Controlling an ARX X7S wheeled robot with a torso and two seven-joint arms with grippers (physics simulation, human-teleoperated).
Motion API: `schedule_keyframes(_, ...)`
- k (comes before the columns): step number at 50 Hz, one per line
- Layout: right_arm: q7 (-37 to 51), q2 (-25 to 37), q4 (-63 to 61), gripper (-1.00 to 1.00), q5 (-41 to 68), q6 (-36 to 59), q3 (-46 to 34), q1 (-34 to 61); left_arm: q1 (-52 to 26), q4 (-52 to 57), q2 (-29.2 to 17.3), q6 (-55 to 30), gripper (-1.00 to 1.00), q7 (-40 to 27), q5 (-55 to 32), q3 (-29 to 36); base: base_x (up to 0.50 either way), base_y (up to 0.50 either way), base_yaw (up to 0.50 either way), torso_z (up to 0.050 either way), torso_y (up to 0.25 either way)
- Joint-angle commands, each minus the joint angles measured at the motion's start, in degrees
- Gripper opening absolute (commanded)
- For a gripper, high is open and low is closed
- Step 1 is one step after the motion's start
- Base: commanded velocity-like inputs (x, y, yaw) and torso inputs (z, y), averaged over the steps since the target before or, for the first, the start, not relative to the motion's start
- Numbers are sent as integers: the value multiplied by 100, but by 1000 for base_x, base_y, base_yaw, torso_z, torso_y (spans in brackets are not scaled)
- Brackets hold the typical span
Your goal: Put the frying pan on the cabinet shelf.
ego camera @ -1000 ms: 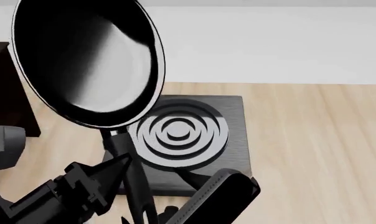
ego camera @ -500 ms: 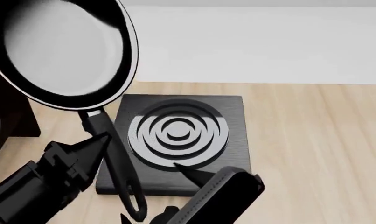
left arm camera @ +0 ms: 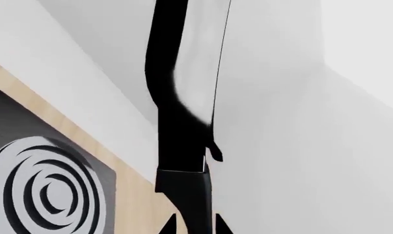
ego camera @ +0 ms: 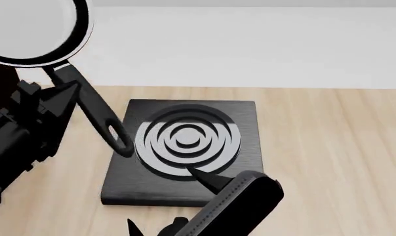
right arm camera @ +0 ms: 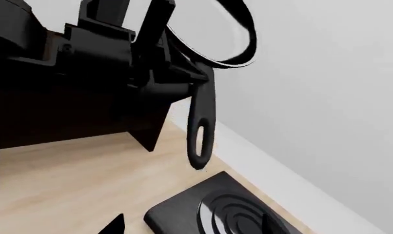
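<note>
The small round black frying pan [ego camera: 34, 27] with a pale grey glossy base and thin light rim hangs in the air at the upper left of the head view, its bowl partly cut off by the picture's edges. The left gripper [ego camera: 70, 96] is clamped on the long black handle just below the bowl. The handle's looped end [ego camera: 116, 137] slants down, free above the wooden tabletop [ego camera: 329, 147] near the left edge of the square black burner plate with pale concentric rings [ego camera: 184, 147].

In the right wrist view the same handle loop [right arm camera: 200, 134] dangles clear of the burner plate [right arm camera: 216, 212]. Behind the left arm stands the very dark brown boxy cabinet [right arm camera: 60, 122], well to the burner's left.

The right gripper [ego camera: 165, 206] sits low at the near edge over the burner plate, with nothing visible between its pointed fingertips [ego camera: 201, 178], which stand apart. The tabletop to the right lies bare up to the white wall [ego camera: 264, 44].
</note>
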Motion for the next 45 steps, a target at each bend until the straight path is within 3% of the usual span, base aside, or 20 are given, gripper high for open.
schedule_keyframes(1,9,16,29,100,11,-84,-3,-41,-618,-763,-59,438,-100,401,-377,-240,0,0,0,0,0)
schedule_keyframes(45,39,-2,224,100,-16,-234,-175,-69,-414,-1822,-638,1182,-100,759,-1149,-1543,0,0,0,0,2)
